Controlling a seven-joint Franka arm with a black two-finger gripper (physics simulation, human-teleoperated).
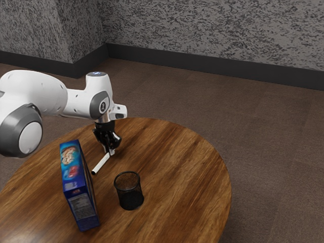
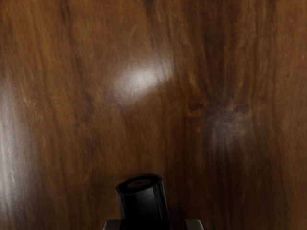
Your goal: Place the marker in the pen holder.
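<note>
Wide bare wood is being left toward the exterior view's right of the pen holder [image 1: 130,196], up to the curved rim of the round table [image 1: 187,177]. A narrower stretch is being kept between the holder and the upright box [image 1: 76,190], whose long side is being presented to the marker [image 1: 102,163] and the holder. The gripper [image 1: 109,151] is being held low at one end of the marker, inside the far rim; between the gripper and that rim only a short strip of tabletop is being shown. Whether the marker is being grasped or the gripper is being kept released cannot be told. The marker is being seen outside the holder, slanted from the gripper toward the box, its dark far end being set near the box, apart from the holder. Whether it is being borne by the table cannot be told either.

Streaked brown grain is being displayed by the wood, and in the wrist view pale glare is being thrown back by its polish. There, a glossy black cylindrical end with a recessed round face is being shown. The holder is being formed by dark mesh into an open-topped cup; the box is being covered by blue printed faces. Beyond, brown floor [image 1: 273,152] and mottled grey wall [image 1: 212,30] are being divided by a dark baseboard [image 1: 228,73].
</note>
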